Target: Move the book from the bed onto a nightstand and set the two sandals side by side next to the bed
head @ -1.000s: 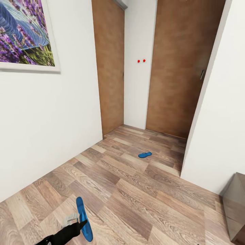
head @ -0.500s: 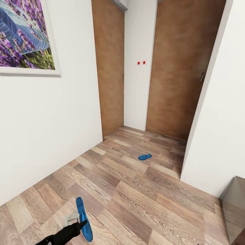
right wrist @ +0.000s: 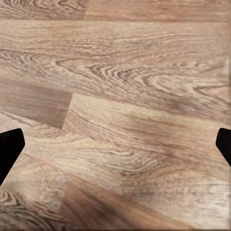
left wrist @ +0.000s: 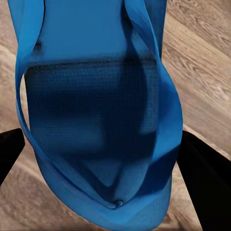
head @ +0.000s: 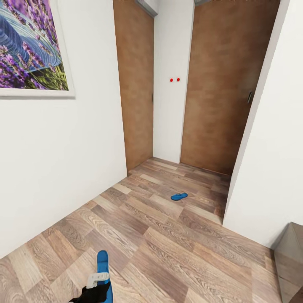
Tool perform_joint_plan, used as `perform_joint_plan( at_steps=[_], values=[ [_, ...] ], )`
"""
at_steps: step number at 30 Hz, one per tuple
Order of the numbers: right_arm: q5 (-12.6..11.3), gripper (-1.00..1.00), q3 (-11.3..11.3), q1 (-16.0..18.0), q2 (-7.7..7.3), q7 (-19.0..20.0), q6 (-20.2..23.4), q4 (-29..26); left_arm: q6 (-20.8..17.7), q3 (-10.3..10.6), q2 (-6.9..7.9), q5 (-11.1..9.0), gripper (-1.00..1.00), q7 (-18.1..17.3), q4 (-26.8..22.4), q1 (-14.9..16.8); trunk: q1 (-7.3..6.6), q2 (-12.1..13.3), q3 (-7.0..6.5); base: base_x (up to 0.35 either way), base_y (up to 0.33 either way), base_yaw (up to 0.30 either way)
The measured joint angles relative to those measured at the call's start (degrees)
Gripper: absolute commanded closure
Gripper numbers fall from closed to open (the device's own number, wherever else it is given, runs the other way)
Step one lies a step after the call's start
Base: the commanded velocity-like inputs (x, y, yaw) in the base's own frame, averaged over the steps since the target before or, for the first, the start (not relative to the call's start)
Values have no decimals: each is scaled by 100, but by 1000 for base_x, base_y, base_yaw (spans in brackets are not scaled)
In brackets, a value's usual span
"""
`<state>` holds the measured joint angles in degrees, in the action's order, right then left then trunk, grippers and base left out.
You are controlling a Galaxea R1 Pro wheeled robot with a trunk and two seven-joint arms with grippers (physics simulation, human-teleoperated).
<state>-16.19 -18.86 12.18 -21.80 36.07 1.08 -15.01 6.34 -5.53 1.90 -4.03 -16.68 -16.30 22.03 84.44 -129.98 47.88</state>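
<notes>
Wood-plank floor point(head: 168, 235), white walls, two brown doors point(head: 221, 84), one lavender picture point(head: 29, 46). Two blue sandals: one lies near the doors point(head: 179, 196); the left gripper point(head: 99, 286) clamps the other point(left wrist: 96, 120). Right gripper's fingers point(right wrist: 9, 149) spread wide, empty.

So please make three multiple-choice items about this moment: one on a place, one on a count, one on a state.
1. Where does the free sandal lie?
A. On the floor before the brown doors
B. On a bed
C. On the cabinet at the right edge

2. How many red dots are on the white wall between the doors?
A. One
B. Two
C. Four

3. What is the state of the left gripper?
A. Open and empty
B. Shut on a book
C. Shut on a blue sandal

Answers: 1 A, the free sandal rests on the wood floor near the doors. 2 B, two red dots show. 3 C, the left gripper has the held sandal between its fingers.
</notes>
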Motion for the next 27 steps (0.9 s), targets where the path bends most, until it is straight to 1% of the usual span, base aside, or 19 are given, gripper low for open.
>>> perform_joint_plan(
  at_steps=[7,15,23,27],
  values=[
    [58,-100,-11,0,-1,-19,-4,-3,16,1,-4,17,100,17,5,0,-154,281,-126,0,0,0],
    [54,-100,-20,0,1,-4,-5,0,18,3,-27,-17,100,13,14,-1,-154,282,-126,0,0,0],
    [54,-100,-21,0,0,3,-1,0,18,-12,-131,-35,100,18,14,-1,-154,282,-126,0,0,4],
    [54,-100,-20,1,-5,20,2,2,17,-16,-142,-36,100,18,18,-2,-154,282,-126,0,0,163]
  ],
)
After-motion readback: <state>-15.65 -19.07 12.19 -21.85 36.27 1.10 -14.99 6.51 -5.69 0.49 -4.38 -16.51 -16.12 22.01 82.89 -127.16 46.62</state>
